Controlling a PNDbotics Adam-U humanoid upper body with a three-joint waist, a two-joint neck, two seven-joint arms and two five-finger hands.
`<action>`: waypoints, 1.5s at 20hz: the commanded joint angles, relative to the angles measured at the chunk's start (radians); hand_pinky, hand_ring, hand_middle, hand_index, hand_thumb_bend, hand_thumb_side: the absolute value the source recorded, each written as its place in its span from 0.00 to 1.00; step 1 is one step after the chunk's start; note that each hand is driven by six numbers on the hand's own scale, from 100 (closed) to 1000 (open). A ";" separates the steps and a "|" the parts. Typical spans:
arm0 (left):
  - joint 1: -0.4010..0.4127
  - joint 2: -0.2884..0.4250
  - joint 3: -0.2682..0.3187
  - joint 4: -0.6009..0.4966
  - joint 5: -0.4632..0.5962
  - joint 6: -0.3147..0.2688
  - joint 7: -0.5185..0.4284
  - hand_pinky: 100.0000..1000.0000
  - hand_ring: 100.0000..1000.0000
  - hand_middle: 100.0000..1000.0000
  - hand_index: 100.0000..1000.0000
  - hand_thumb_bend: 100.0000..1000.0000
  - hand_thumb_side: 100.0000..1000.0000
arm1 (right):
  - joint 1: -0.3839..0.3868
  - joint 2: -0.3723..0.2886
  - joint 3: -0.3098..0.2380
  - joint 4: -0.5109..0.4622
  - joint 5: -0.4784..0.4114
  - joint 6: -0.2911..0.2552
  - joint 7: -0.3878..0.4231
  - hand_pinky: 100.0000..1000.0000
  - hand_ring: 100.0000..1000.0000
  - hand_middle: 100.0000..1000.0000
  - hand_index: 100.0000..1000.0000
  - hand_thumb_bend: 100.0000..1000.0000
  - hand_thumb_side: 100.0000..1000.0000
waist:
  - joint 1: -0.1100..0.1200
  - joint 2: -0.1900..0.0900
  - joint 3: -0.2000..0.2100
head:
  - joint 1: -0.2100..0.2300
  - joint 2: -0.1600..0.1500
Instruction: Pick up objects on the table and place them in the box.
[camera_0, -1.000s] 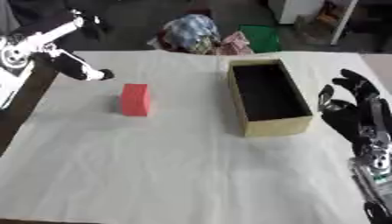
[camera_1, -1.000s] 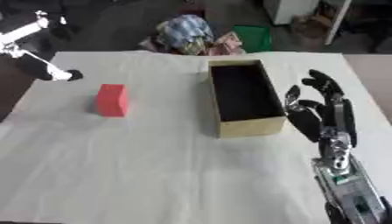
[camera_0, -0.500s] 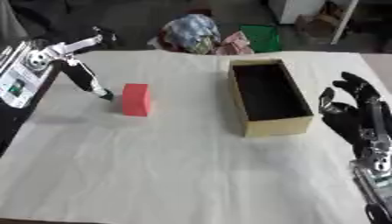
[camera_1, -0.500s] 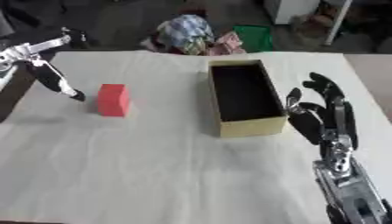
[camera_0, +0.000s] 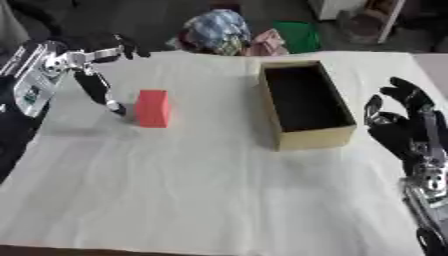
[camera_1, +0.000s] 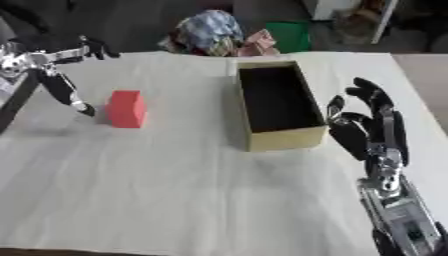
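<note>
The box (camera_0: 304, 104) sat open on the white cloth (camera_0: 201, 190), its dark inside showing nothing. The red block (camera_0: 152, 108) stood well to its left. The left hand (camera_0: 94, 75) was spread open, one finger reaching down just beside the block, contact unclear. The right hand (camera_1: 367, 129) rested open beside the box, fingers up.

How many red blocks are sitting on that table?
1. The red block stands on the white table, left of the open box, with the left hand close beside it. None shows inside the box.
</note>
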 joint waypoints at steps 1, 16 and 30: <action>-0.031 0.003 0.025 0.030 -0.020 -0.012 0.004 0.80 0.80 0.80 0.92 0.78 0.00 | -0.015 -0.019 -0.001 -0.009 -0.002 -0.002 0.003 0.63 0.93 0.69 0.84 0.00 0.00 | 0.001 -0.013 -0.003 | 0.002 0.008; -0.045 -0.062 0.054 0.109 -0.014 0.007 -0.040 0.78 0.75 0.72 0.88 0.78 0.00 | -0.023 -0.014 0.002 -0.010 -0.004 -0.006 0.006 0.63 0.93 0.69 0.84 0.00 0.00 | 0.004 -0.004 -0.026 | 0.019 0.006; -0.024 -0.094 0.065 0.162 -0.084 0.045 -0.002 0.74 0.63 0.49 0.80 0.61 0.02 | -0.025 -0.011 0.000 -0.010 -0.007 -0.006 0.005 0.63 0.93 0.69 0.84 0.00 0.00 | 0.000 0.004 -0.034 | 0.018 0.010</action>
